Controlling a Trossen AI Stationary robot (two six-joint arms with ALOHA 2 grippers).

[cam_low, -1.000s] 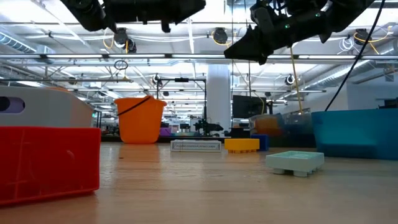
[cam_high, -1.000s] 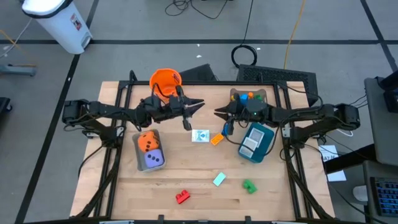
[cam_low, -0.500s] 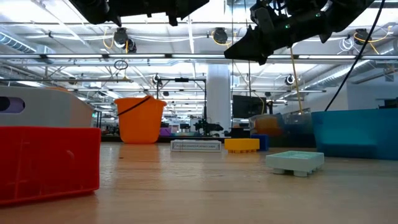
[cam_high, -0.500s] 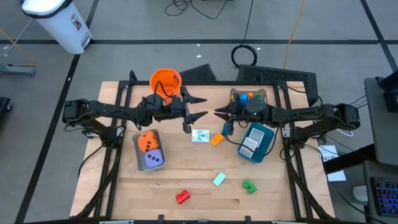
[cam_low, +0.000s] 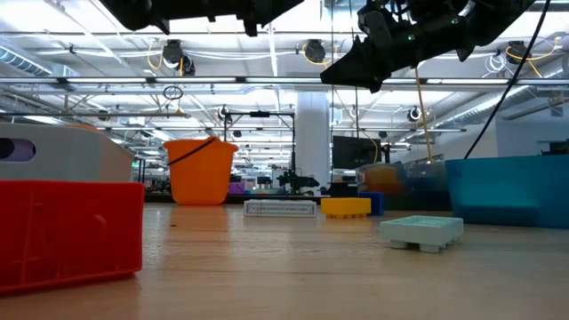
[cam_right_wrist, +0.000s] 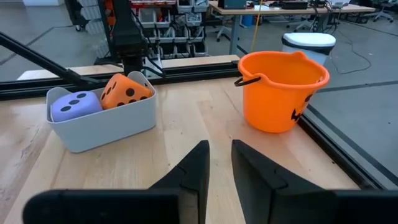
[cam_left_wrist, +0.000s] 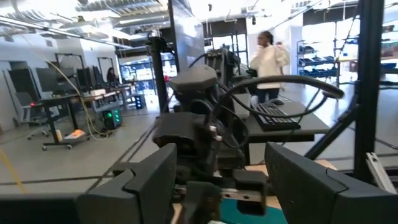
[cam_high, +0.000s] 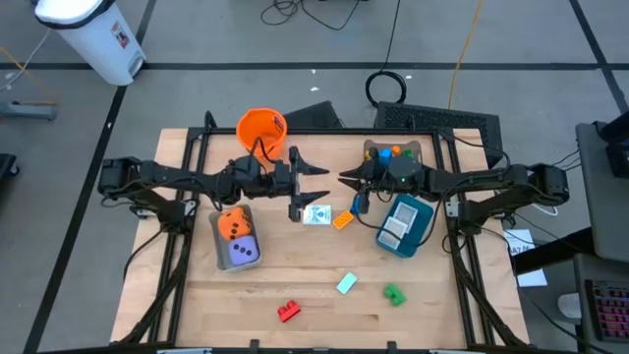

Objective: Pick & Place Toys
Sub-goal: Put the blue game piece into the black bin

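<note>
Since one second ago the left gripper (cam_high: 316, 182) has spread its fingers and slid toward the table centre, away from the orange bucket (cam_high: 260, 128); it holds nothing, and no toy was just released there.

High view: the right gripper (cam_high: 346, 180) waits opposite, fingers almost together, empty. The dice (cam_high: 236, 238) lie in the grey bin (cam_high: 217, 241) near the left edge. A white card (cam_high: 316, 214) and orange block (cam_high: 343, 219) lie mid-table; the red block (cam_high: 288, 312) and green block (cam_high: 394, 293) lie near the front edge.

Low view: both arms hang above the table.

Wrist views: left fingers (cam_left_wrist: 140, 183) apart, right fingers (cam_right_wrist: 196, 168) nearly closed.
</note>
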